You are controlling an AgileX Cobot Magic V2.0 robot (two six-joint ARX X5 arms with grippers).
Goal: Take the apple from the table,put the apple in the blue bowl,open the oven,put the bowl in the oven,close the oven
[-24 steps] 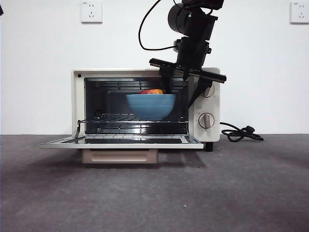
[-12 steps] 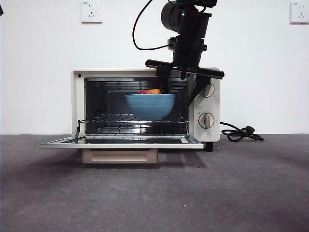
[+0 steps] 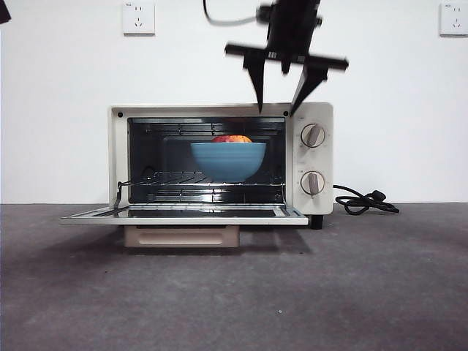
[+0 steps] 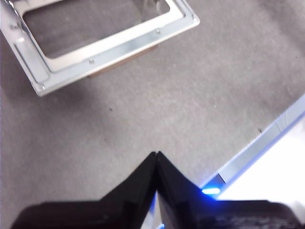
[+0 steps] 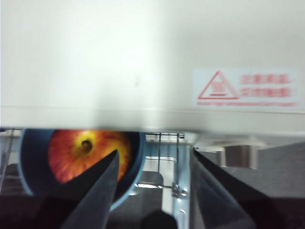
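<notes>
The cream-white oven stands with its door dropped flat. On its wire rack sits the blue bowl, and the red-yellow apple pokes above the rim. My right gripper hangs open and empty just above the oven's top, blurred. Its wrist view looks over the oven top down at the apple in the bowl, with the right gripper apart from both. My left gripper is shut on nothing over the grey table, short of the open door.
A black cord lies coiled to the right of the oven. Two wall sockets sit high on the white wall. The waiting left arm shows as a black tip at a top corner. A bright table edge runs near the left gripper.
My right gripper has risen out of the oven to above its top. The bowl with the apple stays on the rack.
</notes>
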